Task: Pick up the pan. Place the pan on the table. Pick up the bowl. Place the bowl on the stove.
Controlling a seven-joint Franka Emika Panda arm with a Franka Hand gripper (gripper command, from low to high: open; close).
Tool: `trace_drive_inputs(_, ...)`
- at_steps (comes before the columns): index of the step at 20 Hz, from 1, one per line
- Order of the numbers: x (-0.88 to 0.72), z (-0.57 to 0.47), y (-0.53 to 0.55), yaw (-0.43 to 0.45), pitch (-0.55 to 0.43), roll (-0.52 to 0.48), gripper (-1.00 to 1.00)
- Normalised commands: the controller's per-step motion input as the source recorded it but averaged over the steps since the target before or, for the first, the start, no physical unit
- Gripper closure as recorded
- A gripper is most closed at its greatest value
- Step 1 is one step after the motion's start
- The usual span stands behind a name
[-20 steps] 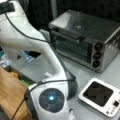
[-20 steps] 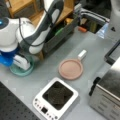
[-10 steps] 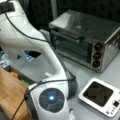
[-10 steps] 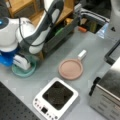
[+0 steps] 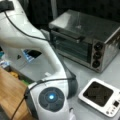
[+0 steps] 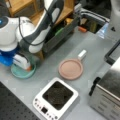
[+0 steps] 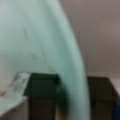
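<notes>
Pan (image 6: 70,69) off stove (image 6: 56,99), resting on bench (image 6: 95,50); gripper (image 7: 71,98) fingers (image 7: 42,97) straddle bowl (image 6: 22,72) rim, now clamped on it

bare table (image 6: 47,72) between bowl (image 6: 22,72), pan (image 6: 70,69), stove (image 6: 56,97)

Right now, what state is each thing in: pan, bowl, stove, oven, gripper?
pan: on the table, upright, empty.
bowl: on the table, rim between the gripper's fingers.
stove: top bare.
oven: door shut.
gripper: down at the bowl's rim.
</notes>
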Motion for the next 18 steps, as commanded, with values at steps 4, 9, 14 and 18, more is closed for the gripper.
trace_drive_inputs(4, -0.03, 0.1, 0.06, -0.12, -0.062, 0.261, 1.0)
trace_drive_inputs(9, 0.0, 0.1, 0.11, -0.161, -0.042, 0.236, 1.0)
trace_drive_inputs(14, 0.06, 0.12, 0.28, -0.211, -0.018, 0.155, 1.0)
trace_drive_inputs(18, 0.05, 0.1, 0.39, -0.23, 0.007, 0.114, 1.0)
